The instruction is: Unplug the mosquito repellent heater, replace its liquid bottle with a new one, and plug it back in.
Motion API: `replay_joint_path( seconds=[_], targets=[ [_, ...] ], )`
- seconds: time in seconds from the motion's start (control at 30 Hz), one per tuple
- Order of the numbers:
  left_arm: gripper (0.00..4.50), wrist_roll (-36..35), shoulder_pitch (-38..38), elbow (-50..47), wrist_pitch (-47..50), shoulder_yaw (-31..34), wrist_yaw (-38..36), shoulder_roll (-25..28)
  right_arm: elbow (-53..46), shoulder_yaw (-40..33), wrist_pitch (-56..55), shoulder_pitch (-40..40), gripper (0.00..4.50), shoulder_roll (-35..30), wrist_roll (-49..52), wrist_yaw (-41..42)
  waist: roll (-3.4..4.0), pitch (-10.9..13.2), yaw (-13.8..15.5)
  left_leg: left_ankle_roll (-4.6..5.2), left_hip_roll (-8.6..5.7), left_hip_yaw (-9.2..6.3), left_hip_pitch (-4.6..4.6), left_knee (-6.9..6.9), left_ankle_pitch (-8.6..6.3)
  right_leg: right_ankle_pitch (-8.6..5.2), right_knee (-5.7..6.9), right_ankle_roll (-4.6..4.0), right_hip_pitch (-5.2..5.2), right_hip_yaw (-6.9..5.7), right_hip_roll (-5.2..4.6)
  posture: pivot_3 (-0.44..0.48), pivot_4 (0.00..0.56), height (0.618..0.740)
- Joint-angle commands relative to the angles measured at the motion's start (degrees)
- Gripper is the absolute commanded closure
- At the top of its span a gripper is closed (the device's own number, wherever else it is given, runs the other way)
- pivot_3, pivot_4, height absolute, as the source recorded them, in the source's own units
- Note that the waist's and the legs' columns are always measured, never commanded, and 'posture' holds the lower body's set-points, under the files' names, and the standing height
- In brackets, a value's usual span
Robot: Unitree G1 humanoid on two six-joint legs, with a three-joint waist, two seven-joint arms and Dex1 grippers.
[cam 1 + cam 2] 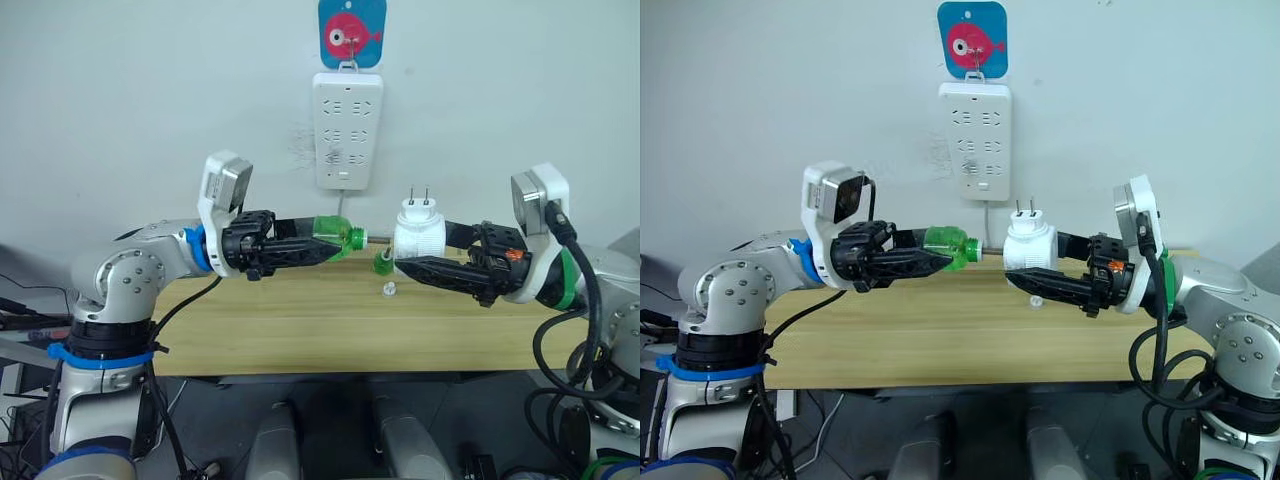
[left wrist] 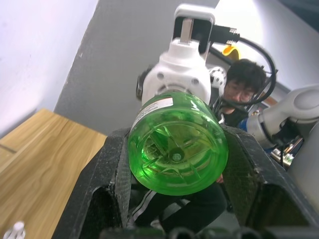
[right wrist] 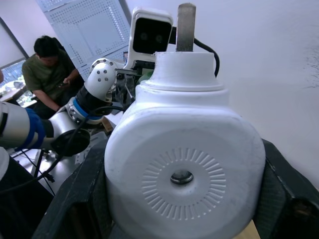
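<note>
heater (image 1: 418, 240) is unplugged, clamped in the right gripper (image 1: 400, 266); left gripper (image 1: 335, 243) grips a bottle (image 1: 338, 235), neck at the heater. screwing in and replugging remain.

2 green bottles (image 1: 335, 233) (image 1: 383, 262), 1 heater (image 1: 419, 235), 1 cap (image 1: 389, 290).

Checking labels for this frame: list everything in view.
heater: one, white, in the right hand, prongs up
green bottle: one, in the left hand, neck toward the heater
second green bottle: one, just below the heater, partly hidden
cap: one, white, on the table
power strip: one, white, on the wall
fish card: one, blue and pink, above the strip
table: one, wood
person: one, green shirt, background
another person: one, background
left hand: black, holding the green bottle
right hand: black, holding the heater
</note>
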Motion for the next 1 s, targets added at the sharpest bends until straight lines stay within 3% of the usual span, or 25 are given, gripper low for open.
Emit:
replay_joint_path(
  seconds=[0.03, 0.47, 1.0],
  targets=[
    [2.27, -2.2, -0.4, -2.2, 0.9, 1.1, -0.1, 0.8, -0.1, 0.0, -0.9, -1.2, 1.5, -1.0, 5.1, -2.9, 0.0, 0.0, 0.0, 0.0, 0.01, 0.0, 0.0, 0.0, 0.0, 0.0, 0.0, 0.0, -0.01, 0.0, 0.01, -0.047, 0.213, 0.74],
    [2.27, -2.0, -0.6, -2.7, 0.7, -0.7, 0.6, -1.6, 0.1, 4.5, -5.3, -0.9, 1.5, -2.5, 11.7, -10.4, 0.0, 0.0, 0.0, 0.0, 0.01, 0.01, -0.01, -0.01, 0.0, 0.0, -0.01, 0.0, -0.02, 0.01, 0.02, -0.059, 0.217, 0.74],
    [2.27, -1.3, -0.4, -3.3, 0.2, -2.3, -0.8, -2.1, 2.5, 7.0, -8.1, -0.8, 1.5, -6.1, 13.9, -12.7, 0.0, 0.0, 0.0, 0.0, 0.01, 0.02, -0.01, -0.01, 0.0, 0.0, -0.03, 0.0, -0.02, 0.03, 0.01, -0.066, 0.227, 0.74]
  ],
)
